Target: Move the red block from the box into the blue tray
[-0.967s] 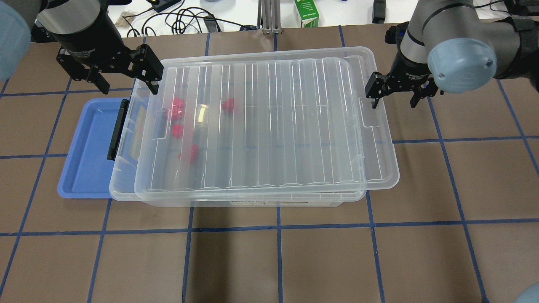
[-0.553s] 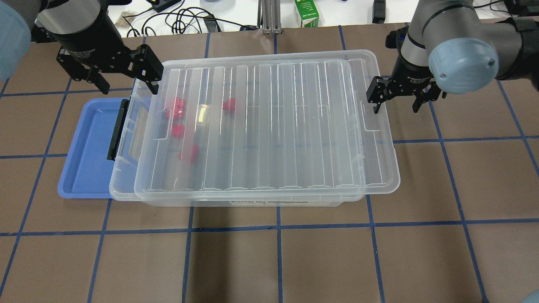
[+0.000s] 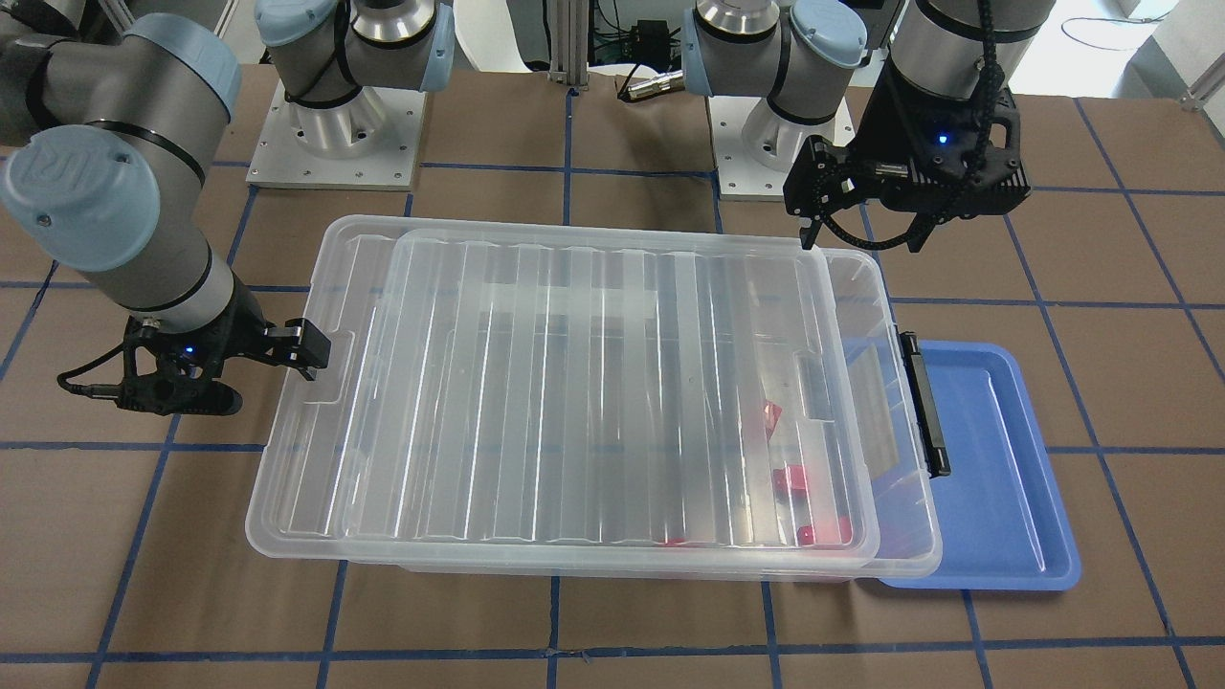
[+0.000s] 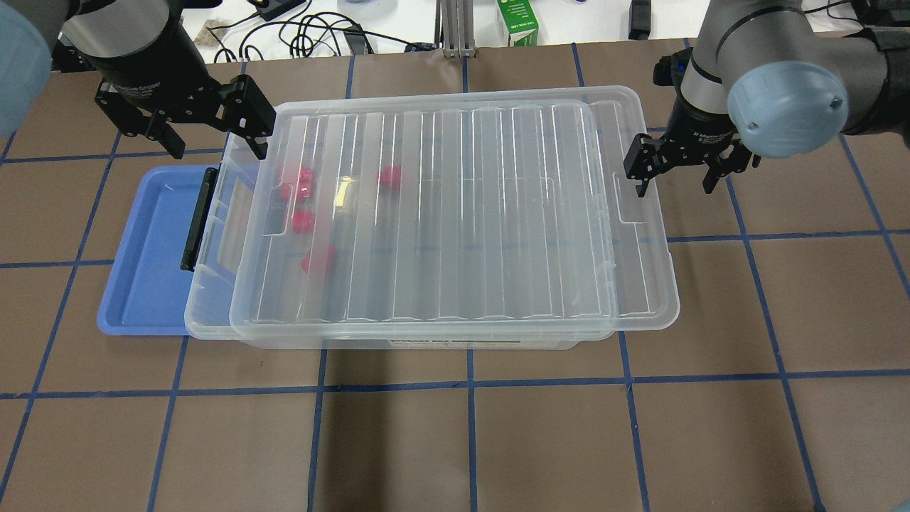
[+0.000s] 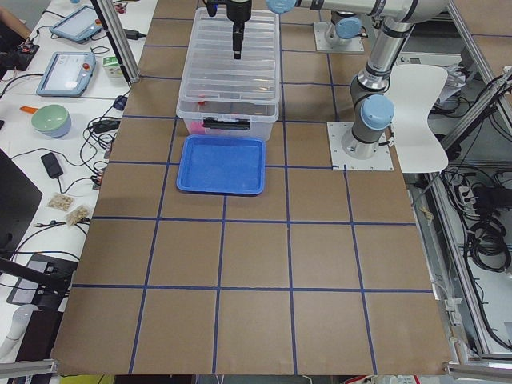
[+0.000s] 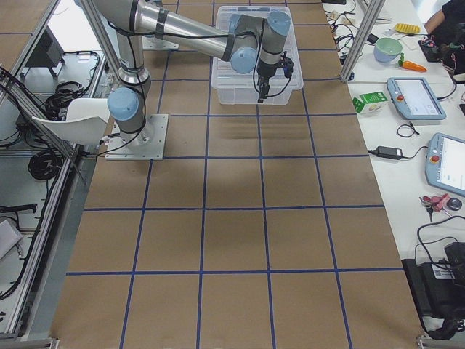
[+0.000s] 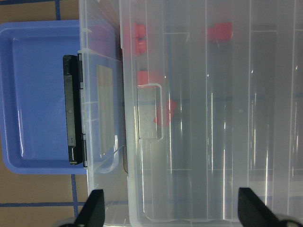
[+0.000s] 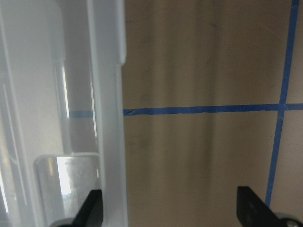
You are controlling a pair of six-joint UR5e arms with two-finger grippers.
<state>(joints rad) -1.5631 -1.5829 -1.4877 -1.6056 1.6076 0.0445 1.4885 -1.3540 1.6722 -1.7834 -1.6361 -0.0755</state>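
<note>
The clear box (image 4: 213,284) lies across the table's middle, and its ribbed lid (image 4: 462,213) rests on it, shifted right so that the left end is uncovered. Several red blocks (image 4: 302,220) lie inside near the left end, under the lid; they also show in the left wrist view (image 7: 168,111). The blue tray (image 4: 146,249) lies empty against the box's left end, by the black clip handle (image 4: 197,220). My left gripper (image 4: 213,146) is open and empty above the box's far left corner. My right gripper (image 4: 675,178) is open and empty, straddling the lid's right edge (image 8: 106,118).
A green carton (image 4: 517,21) and cables (image 4: 313,32) lie beyond the table's far edge. Tablets (image 5: 72,72) and a bowl (image 5: 50,120) sit on the side bench. Blue tape lines (image 4: 469,384) grid the brown table.
The lid has shifted slightly to the right and towards the near side. My right gripper has moved a little right and nearer, still open. The left arm has not moved.
</note>
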